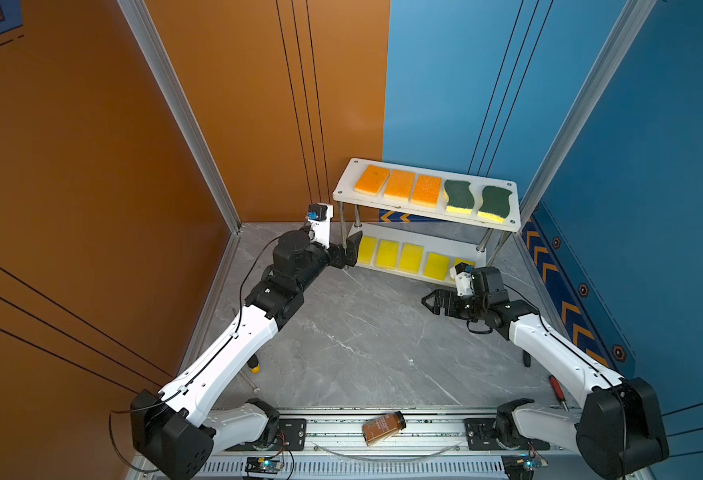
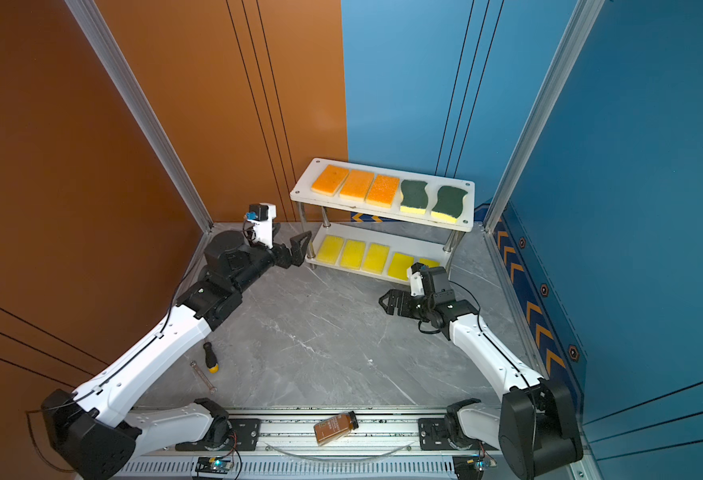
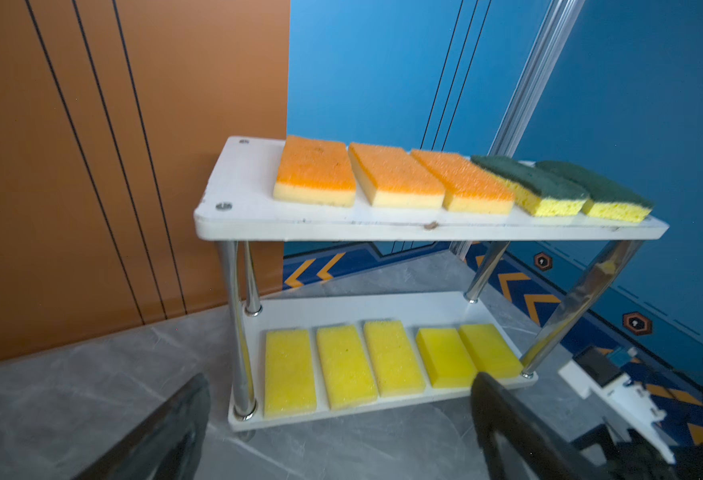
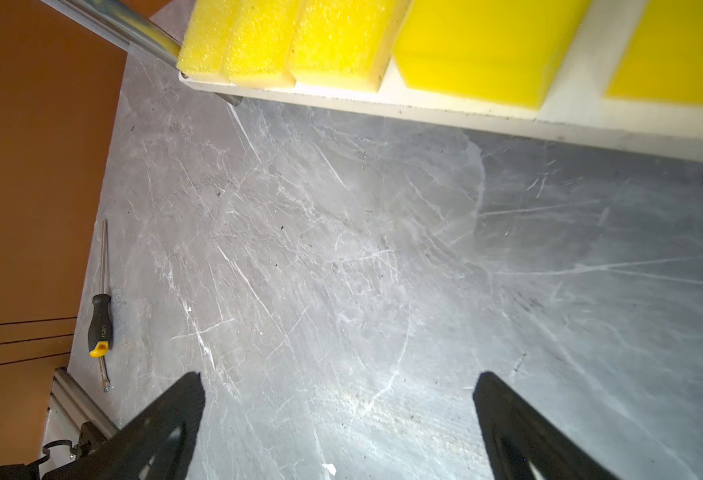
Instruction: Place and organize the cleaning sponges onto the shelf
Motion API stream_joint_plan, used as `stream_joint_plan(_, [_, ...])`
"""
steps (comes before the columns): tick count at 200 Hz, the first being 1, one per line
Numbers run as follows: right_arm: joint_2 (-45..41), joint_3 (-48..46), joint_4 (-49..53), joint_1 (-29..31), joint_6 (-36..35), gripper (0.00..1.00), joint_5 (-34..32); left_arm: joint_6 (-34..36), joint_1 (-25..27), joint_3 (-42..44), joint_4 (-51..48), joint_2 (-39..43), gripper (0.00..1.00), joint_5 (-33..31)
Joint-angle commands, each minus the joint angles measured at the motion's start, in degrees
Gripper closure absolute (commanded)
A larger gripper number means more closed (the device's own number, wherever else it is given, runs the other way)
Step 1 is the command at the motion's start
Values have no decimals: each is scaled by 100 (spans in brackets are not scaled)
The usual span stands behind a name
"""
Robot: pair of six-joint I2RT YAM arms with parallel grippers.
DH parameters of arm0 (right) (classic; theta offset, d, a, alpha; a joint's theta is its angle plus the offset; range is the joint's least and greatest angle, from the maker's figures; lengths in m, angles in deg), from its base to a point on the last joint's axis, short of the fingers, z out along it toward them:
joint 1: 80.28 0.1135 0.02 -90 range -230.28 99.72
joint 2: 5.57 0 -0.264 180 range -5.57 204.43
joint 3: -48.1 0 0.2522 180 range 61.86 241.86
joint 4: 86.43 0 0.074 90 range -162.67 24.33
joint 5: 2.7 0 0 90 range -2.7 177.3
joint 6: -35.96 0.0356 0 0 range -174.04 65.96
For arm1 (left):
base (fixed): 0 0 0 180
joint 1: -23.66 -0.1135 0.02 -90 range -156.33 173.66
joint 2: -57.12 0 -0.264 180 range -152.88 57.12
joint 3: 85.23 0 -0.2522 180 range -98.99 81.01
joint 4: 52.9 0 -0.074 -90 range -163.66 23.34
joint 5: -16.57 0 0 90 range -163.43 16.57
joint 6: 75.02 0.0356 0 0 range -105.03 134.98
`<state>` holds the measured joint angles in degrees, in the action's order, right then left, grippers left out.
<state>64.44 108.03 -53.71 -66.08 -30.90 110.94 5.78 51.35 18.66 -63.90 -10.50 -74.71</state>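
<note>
The shelf stands at the back by the blue wall, a white two-tier rack on metal posts. Its top board carries three orange-topped cleaning sponges and two wavy green-topped ones in a row. Several all-yellow sponges lie side by side on the lower board. My left gripper is open and empty, held high in front of the shelf's left end. My right gripper is open over bare table in front of the shelf's right end, holding nothing.
A brown bottle lies on the front rail. A black-and-yellow screwdriver and a metal wrench lie near the left arm. A red-handled tool lies by the right arm. Orange and blue walls close in the sides and back.
</note>
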Motion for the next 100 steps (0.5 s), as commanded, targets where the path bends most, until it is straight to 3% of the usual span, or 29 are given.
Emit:
stream_joint_plan(1, [-181,294,452,-149,-507,0,97,350,-79,593,-255,250,2,-268])
stream_joint_plan(65, [-549,417,503,-1106,-932,0,372,925,-422,2099,-131,1234,2,-1194])
stream_joint_plan(100, [-697,324,417,-1548,-1133,0,440,1241,-882,2995,558,1666,2,-1294])
